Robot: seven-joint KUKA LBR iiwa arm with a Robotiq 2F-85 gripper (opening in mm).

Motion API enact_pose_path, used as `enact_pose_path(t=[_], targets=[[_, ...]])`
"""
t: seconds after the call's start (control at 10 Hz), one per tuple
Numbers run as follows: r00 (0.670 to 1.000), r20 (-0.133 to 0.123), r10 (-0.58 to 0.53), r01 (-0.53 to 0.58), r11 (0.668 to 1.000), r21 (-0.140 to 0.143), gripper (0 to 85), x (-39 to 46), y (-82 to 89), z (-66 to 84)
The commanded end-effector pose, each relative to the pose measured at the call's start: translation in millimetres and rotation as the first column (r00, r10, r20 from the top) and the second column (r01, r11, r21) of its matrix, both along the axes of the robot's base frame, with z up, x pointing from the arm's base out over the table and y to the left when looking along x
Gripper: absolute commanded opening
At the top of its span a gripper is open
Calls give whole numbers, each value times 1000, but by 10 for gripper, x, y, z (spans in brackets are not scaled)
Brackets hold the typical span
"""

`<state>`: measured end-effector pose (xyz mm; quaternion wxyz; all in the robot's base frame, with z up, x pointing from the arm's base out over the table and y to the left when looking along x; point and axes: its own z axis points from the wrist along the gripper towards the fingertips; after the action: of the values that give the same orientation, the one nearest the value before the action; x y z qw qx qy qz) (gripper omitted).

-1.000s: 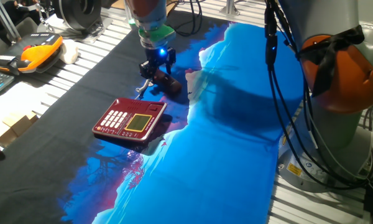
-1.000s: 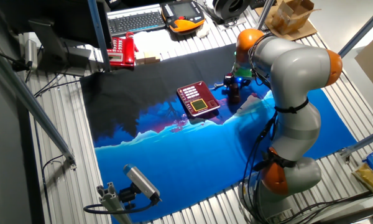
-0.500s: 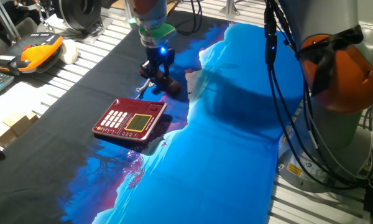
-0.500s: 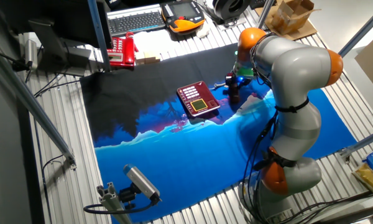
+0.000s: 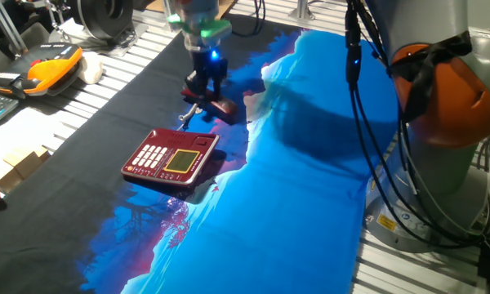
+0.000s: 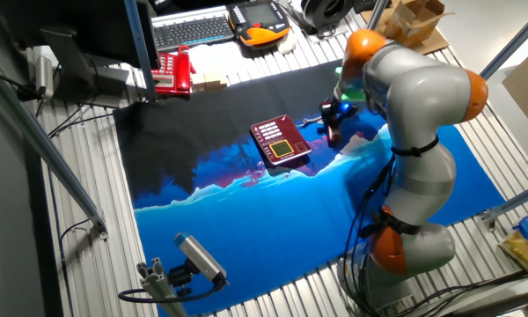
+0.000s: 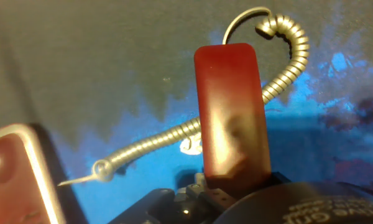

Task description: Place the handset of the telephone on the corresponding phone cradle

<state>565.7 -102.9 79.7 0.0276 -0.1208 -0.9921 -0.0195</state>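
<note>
Jaws clenched on the handset (image 7: 231, 118); gripper (image 5: 206, 82) grips it around the middle, one end sticks out away from the hand camera. In the hand view the handset hangs clear above the cloth (image 7: 99, 81), with its coiled grey cord (image 7: 174, 134) looping from the far tip back under it. In one fixed view the handset (image 5: 218, 105) sits below the gripper, just above the black-and-blue cloth (image 5: 310, 188); cannot tell whether its low end touches. In the other fixed view the gripper (image 6: 332, 119) is just beside the far corner of the phone.

Phone base (image 5: 171, 157) lies flat on the cloth, near the handset but apart from it, keypad and yellow-green display up. Phone cradle (image 5: 198, 142) is the end nearest the gripper, nothing resting in it. A corner of the base (image 7: 15, 174) shows at the left edge of the hand view.

Further out on the counter: orange-and-black gadget (image 5: 53, 68), keyboard (image 6: 193, 30), cardboard box (image 6: 414, 22).
</note>
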Motion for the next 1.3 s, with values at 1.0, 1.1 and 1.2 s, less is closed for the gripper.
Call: enact_pose_path(t=[1.0, 1.1, 1.2], targets=[[996, -31, 82, -83, 996, -17, 0, 76, 1176, 815], [994, -33, 100, -101, 994, -39, 0, 74, 1250, 761], [991, -46, 123, -124, 992, -26, 0, 75, 1298, 719]])
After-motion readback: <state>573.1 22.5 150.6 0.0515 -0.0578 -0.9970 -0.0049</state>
